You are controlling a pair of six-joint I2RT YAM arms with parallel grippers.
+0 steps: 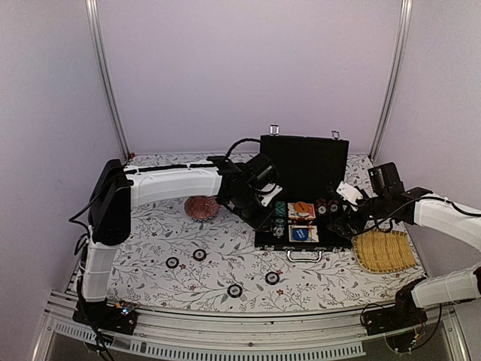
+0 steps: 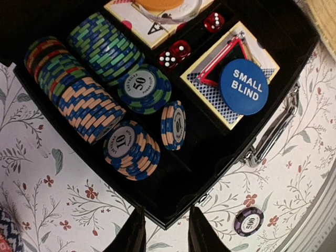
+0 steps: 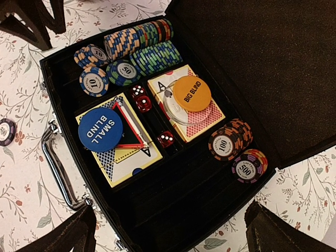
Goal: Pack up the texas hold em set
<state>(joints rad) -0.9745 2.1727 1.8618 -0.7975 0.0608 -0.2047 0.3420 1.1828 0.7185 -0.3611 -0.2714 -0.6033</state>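
Note:
The black briefcase (image 1: pixel 307 159) lies open on the table with its lid upright and its silver handle (image 1: pixel 304 256) toward me. Inside it are stacked poker chips (image 2: pixel 100 105), red dice, a blue SMALL BLIND disc (image 3: pixel 100 129), and the orange disc (image 3: pixel 192 93) lying on the red-pink card deck (image 3: pixel 202 116). Several loose chips (image 1: pixel 234 290) lie on the cloth in front. My left gripper (image 1: pixel 270 201) hovers open and empty over the case's left corner (image 2: pixel 165 233). My right gripper (image 1: pixel 340 218) hovers wide open and empty over the case's right edge (image 3: pixel 170 244).
A pink patterned dome (image 1: pixel 201 207) sits left of the case under the left arm. A yellow woven tray (image 1: pixel 385 250) lies right of the case under the right arm. A 500 chip (image 2: pixel 248 220) lies on the cloth near the handle.

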